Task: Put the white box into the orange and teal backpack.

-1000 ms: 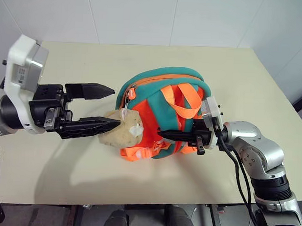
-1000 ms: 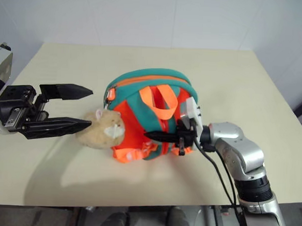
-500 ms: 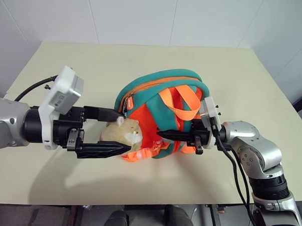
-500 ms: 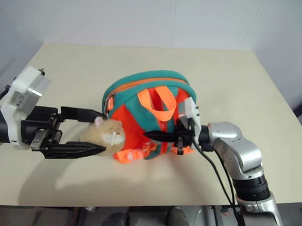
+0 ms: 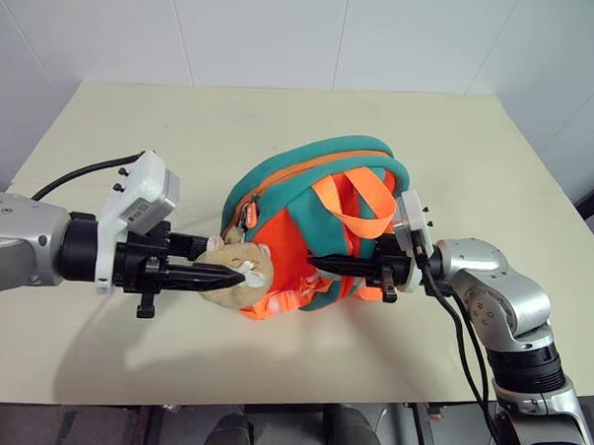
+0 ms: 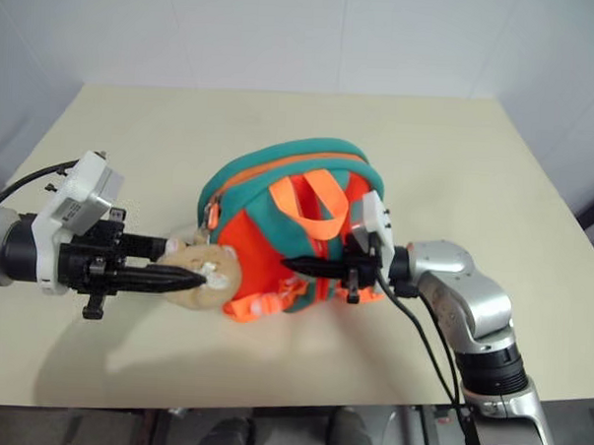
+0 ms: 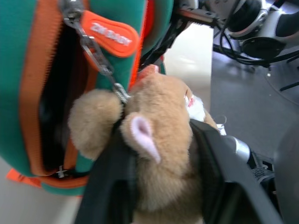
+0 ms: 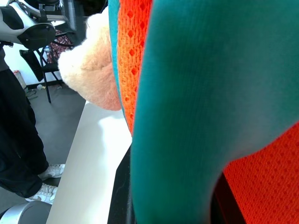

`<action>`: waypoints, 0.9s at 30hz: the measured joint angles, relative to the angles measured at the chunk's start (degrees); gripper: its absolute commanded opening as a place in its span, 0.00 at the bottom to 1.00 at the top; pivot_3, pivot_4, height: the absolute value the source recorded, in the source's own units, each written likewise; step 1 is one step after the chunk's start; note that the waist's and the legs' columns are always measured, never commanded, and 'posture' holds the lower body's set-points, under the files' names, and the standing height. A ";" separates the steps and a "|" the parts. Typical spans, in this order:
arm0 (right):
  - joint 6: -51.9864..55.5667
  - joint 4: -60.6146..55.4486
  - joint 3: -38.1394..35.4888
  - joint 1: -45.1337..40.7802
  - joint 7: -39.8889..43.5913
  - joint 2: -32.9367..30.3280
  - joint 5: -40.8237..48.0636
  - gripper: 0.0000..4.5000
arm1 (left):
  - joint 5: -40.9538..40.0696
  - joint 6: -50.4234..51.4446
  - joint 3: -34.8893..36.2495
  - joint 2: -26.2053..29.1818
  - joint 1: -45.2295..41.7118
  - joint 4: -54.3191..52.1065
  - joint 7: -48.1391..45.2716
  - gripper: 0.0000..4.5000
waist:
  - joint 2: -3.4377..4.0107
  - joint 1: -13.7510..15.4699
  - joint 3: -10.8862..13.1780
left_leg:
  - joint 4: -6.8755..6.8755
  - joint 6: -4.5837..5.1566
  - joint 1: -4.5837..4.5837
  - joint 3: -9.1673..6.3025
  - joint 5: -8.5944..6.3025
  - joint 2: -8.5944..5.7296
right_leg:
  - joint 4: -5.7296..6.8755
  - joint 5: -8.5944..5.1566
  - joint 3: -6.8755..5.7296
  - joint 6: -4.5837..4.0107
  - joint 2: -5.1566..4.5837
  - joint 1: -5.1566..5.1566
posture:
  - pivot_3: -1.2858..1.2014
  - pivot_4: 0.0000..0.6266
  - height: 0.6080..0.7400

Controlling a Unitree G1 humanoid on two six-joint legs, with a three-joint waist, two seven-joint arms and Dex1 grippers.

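Observation:
The orange and teal backpack (image 5: 318, 184) stands in the middle of the table, its zipper partly open along the top edge near an orange pull tab (image 7: 110, 32). A tan plush bear (image 5: 243, 282) hangs at its near-left side. My left gripper (image 5: 226, 264) is shut on the bear, whose head sits between the black fingers (image 7: 110, 186). My right gripper (image 5: 320, 263) reaches in level from the right and is shut on a teal strap (image 8: 187, 116) of the backpack's front. The white box is hidden.
The beige table (image 5: 183, 129) has bare room all around the backpack, with its front edge close below both arms. A person's dark trouser leg and white shoe (image 8: 51, 172) stand on the floor beside the table.
My left gripper, open a second ago, dropped toward the bear and closed on it. The bear shifted slightly against the backpack. The right gripper kept its hold and place.

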 measured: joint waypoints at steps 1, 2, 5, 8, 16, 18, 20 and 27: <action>-0.01 0.00 0.00 0.00 -0.01 0.00 0.00 0.12 | 0.24 -0.07 -0.07 0.00 -0.08 0.06 -0.08 0.14 | 0.00 0.00 0.00 | 0.00 0.00 0.00 0.00 0.00 0.00 | 0.00 0.00 0.00 0.00 0.00 0.00 | 0.52 0.24 1.00; -0.02 0.00 0.00 0.00 -0.02 0.00 0.00 0.12 | 0.34 -0.13 -0.15 -0.01 -0.14 0.13 -0.11 0.12 | 0.00 0.00 0.00 | 0.00 0.00 0.00 0.00 0.00 0.00 | -0.01 0.00 0.00 0.00 0.00 0.00 | 0.52 0.24 1.00; -0.05 0.02 0.00 -0.01 -0.07 0.03 0.00 0.12 | 0.24 -0.32 -0.41 -0.48 -1.94 0.98 -0.41 0.12 | 0.00 0.03 0.00 | 0.00 0.00 -0.01 0.00 0.00 0.00 | 0.00 0.00 -0.01 0.00 0.00 0.00 | 0.52 0.24 1.00; -0.14 0.02 0.00 -0.03 -0.11 0.08 0.01 0.12 | -0.21 -1.28 -0.34 -1.48 -4.53 3.05 -0.67 0.12 | 0.00 0.04 0.00 | 0.01 0.00 0.00 0.00 0.00 0.00 | 0.01 0.00 -0.02 0.00 0.00 0.00 | 0.52 0.24 1.00; -1.22 0.16 -0.01 0.23 -0.85 0.20 -0.29 0.12 | 4.92 -4.74 1.52 0.38 -6.21 11.85 -5.75 0.12 | 0.00 0.00 0.00 | 0.00 0.00 0.00 0.01 0.00 0.00 | 0.01 0.00 -0.01 0.00 0.01 0.00 | 0.52 0.24 1.00; -1.40 0.27 -0.01 0.54 -1.13 0.29 -0.56 0.12 | 7.54 -5.99 1.69 1.54 -5.39 13.50 -7.79 0.11 | 0.00 0.00 0.00 | 0.00 0.00 0.00 0.01 0.00 0.00 | 0.00 0.00 -0.01 0.00 0.00 0.00 | 0.52 0.24 1.00; -1.49 0.28 -0.01 0.79 -1.67 0.62 -0.72 0.12 | 10.21 -7.34 1.64 2.18 -4.32 15.23 -10.43 0.11 | 0.00 0.01 0.00 | -0.02 0.00 0.00 0.01 0.00 0.00 | -0.01 0.00 -0.01 0.00 0.01 0.00 | 0.52 0.24 1.00; -1.50 0.23 -0.01 1.02 -2.84 1.33 -0.77 0.12 | 16.80 -11.01 -0.44 4.00 -3.93 19.98 -18.42 0.11 | 0.01 0.00 0.00 | -0.04 0.01 0.00 0.02 0.00 0.02 | 0.00 0.00 -0.02 0.00 0.02 -0.01 | 0.52 0.24 1.00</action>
